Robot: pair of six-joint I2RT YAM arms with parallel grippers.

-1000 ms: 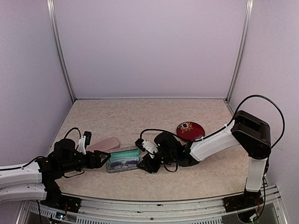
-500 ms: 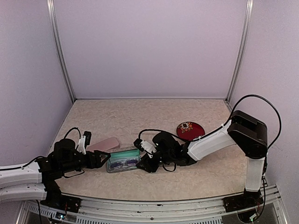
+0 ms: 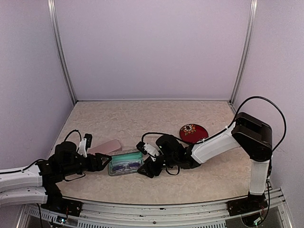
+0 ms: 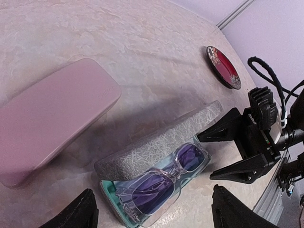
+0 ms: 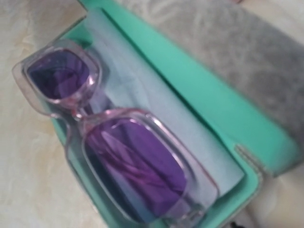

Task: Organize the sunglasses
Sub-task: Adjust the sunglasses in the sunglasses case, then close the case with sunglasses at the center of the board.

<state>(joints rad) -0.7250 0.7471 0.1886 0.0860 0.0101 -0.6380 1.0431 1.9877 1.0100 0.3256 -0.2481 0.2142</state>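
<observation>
One pair of sunglasses (image 4: pixel 164 183), with a pale clear-pinkish frame and purple lenses, lies folded in an open grey case (image 4: pixel 156 142) with teal lining (image 5: pixel 190 80), on a light-blue cloth (image 5: pixel 142 95). They also show in the top view (image 3: pixel 126 166) and close up in the right wrist view (image 5: pixel 118 156). My left gripper (image 3: pixel 105 162) is open at the case's left end, its fingers (image 4: pixel 71 213) either side of it. My right gripper (image 3: pixel 144 170) is open at the right end, fingers (image 4: pixel 228 133) apart and empty. The red-pink pair is out of view.
A shut pink case (image 3: pixel 104 146) lies just behind and left of the open case, also in the left wrist view (image 4: pixel 52 114). A round red patterned disc (image 3: pixel 193 133) lies to the right behind my right arm. Lilac walls enclose the table.
My right gripper has opened a little wider. The left gripper and the case have stayed put.
</observation>
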